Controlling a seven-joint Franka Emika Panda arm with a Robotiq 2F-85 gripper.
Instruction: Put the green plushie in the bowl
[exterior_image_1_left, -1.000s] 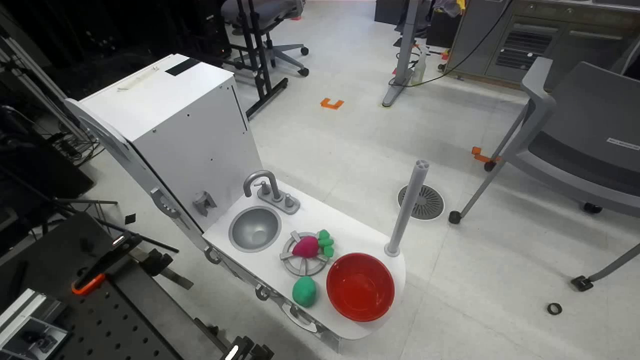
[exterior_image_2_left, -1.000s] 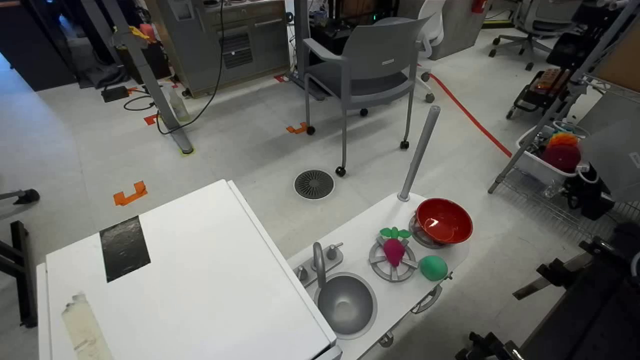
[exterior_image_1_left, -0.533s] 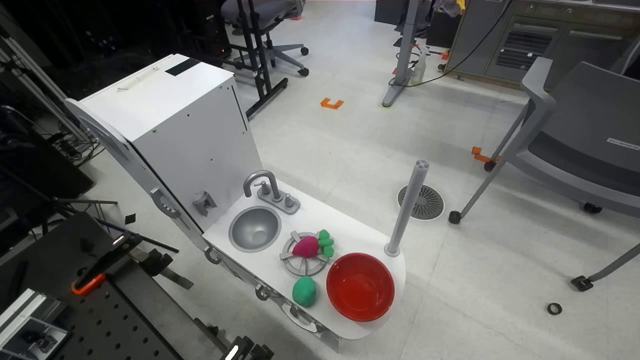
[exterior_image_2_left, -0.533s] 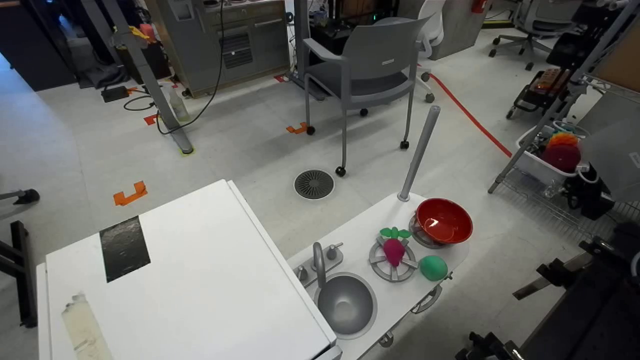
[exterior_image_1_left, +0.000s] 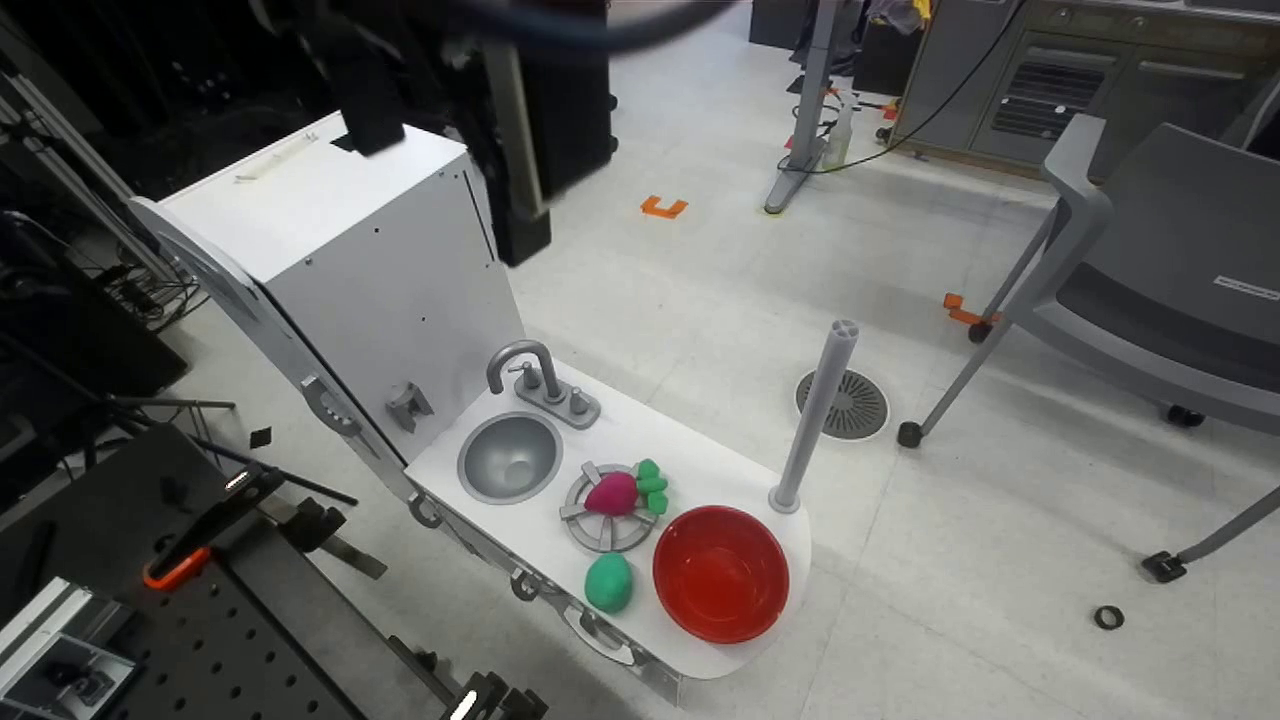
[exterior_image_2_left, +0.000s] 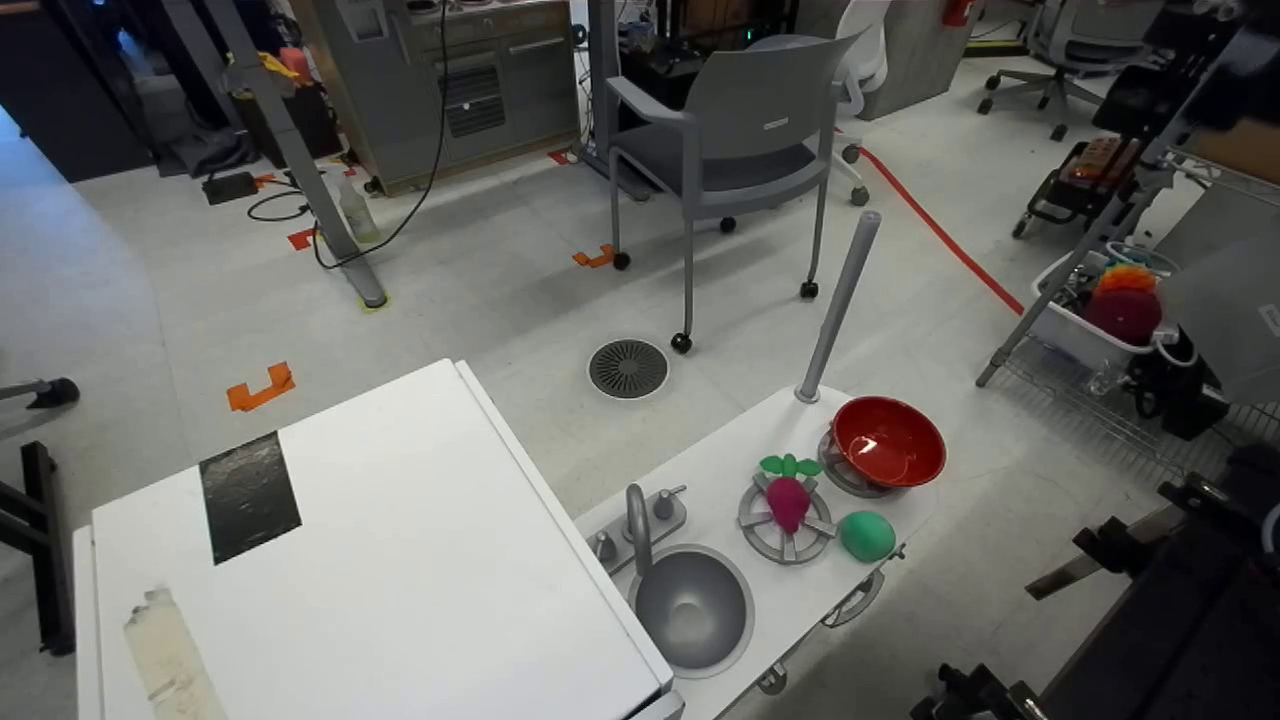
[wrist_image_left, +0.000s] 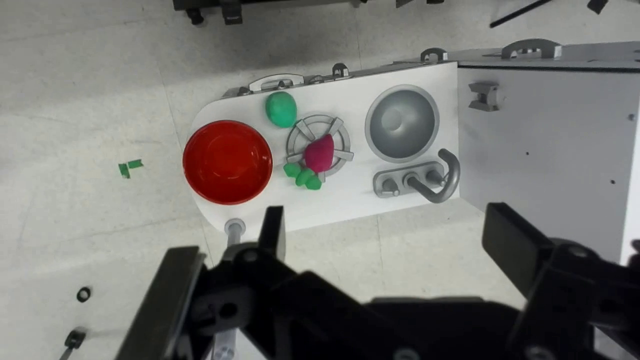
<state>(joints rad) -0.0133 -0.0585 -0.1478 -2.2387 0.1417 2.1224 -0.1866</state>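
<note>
The green plushie (exterior_image_1_left: 609, 583) lies on the white counter near its handled edge. It shows in both exterior views (exterior_image_2_left: 867, 537) and in the wrist view (wrist_image_left: 281, 109). The round red bowl (exterior_image_1_left: 720, 575) stands beside it near the counter's rounded end, with nothing in it; it also shows in an exterior view (exterior_image_2_left: 888, 442) and in the wrist view (wrist_image_left: 227, 162). My gripper (wrist_image_left: 387, 225) is open with nothing between its fingers. It is high above the toy kitchen, apart from plushie and bowl. In an exterior view the gripper (exterior_image_1_left: 450, 190) is blurred at the upper left.
A pink-and-green plush (exterior_image_1_left: 612, 494) lies on a grey burner. A grey sink basin (wrist_image_left: 402, 123) and a curved faucet (wrist_image_left: 440, 187) sit near the tall white cabinet (exterior_image_1_left: 380, 250). A grey post (exterior_image_1_left: 818, 415) rises from the counter's corner beside the bowl.
My gripper and arm have come into view at the upper left of an exterior view, where they did not show before. The plushie, the bowl and the pink-and-green plush have not moved.
</note>
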